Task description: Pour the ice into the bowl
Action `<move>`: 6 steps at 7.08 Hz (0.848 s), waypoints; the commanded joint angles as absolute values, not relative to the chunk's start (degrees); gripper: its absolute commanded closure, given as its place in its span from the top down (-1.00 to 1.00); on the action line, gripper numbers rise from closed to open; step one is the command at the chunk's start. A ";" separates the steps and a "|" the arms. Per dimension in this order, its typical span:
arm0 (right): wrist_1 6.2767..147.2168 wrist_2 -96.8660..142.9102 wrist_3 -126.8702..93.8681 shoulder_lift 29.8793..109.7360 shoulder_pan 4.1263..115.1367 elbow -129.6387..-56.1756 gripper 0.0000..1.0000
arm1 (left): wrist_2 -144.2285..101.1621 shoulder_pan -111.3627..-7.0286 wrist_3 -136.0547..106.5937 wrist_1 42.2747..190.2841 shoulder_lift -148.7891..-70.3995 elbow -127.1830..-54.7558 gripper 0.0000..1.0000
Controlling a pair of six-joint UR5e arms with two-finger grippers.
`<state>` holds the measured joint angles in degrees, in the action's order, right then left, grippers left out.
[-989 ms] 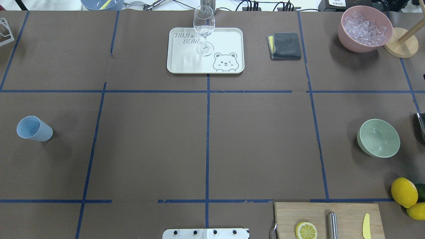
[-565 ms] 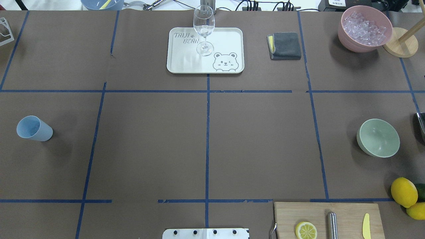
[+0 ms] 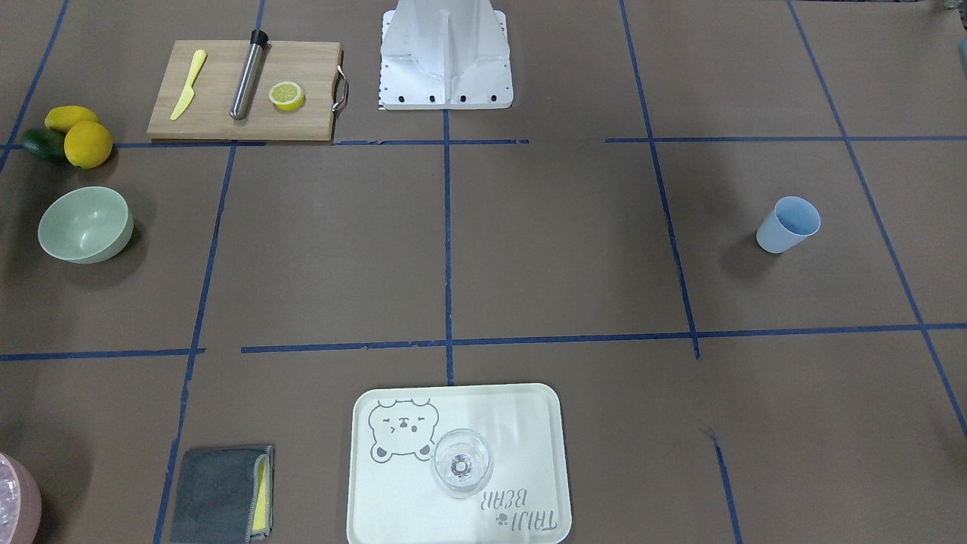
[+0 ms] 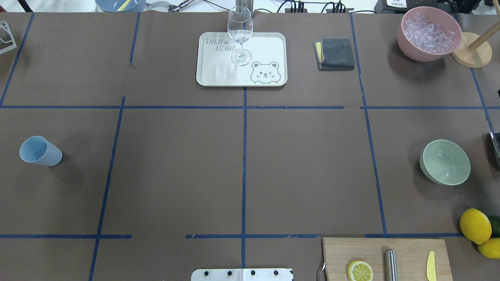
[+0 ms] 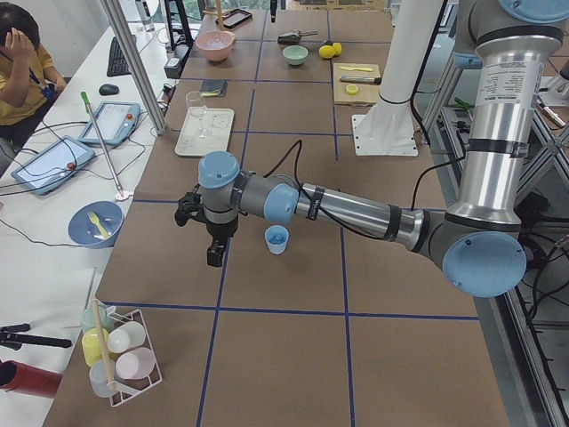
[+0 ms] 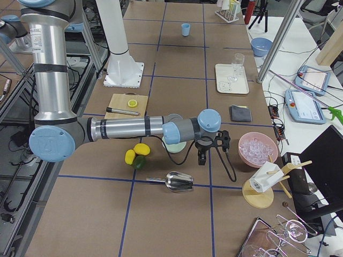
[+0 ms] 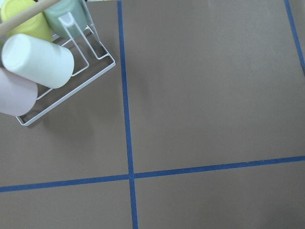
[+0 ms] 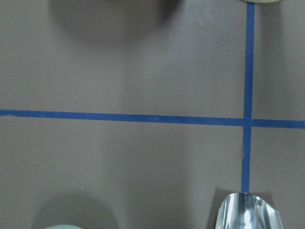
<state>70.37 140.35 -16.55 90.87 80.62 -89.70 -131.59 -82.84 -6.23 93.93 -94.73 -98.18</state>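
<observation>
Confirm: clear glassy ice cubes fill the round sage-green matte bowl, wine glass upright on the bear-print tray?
No. The clear glassy ice cubes fill the round pink bowl; the sage-green matte bowl is empty, per the overhead exterior view. The clear wine glass is upright on the white bear-print tray.

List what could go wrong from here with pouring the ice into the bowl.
1. The ice is heaped close to the rim of the pink bowl; tipping it may scatter cubes past the bowl.
2. A wooden stand sits right beside the pink bowl, so the right claw could knock it when reaching in.
3. The scoop and lemons lie near the bowl and could get bumped.
</observation>
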 commanded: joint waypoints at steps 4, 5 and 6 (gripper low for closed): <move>47.74 138.69 -41.02 98.51 63.92 -91.58 1.00 | -135.70 -82.53 -6.24 94.48 -94.48 -98.70 1.00; 47.72 138.34 -41.13 99.13 61.46 -91.50 1.00 | -135.79 -82.62 -6.15 94.57 -94.57 -98.70 1.00; 47.72 135.99 -41.13 100.53 60.04 -91.49 0.91 | -135.79 -82.62 -6.15 94.57 -94.74 -98.79 1.00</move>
<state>48.34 138.00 -40.37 98.90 62.56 -91.46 -135.72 -82.58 -6.18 94.52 -94.58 -98.69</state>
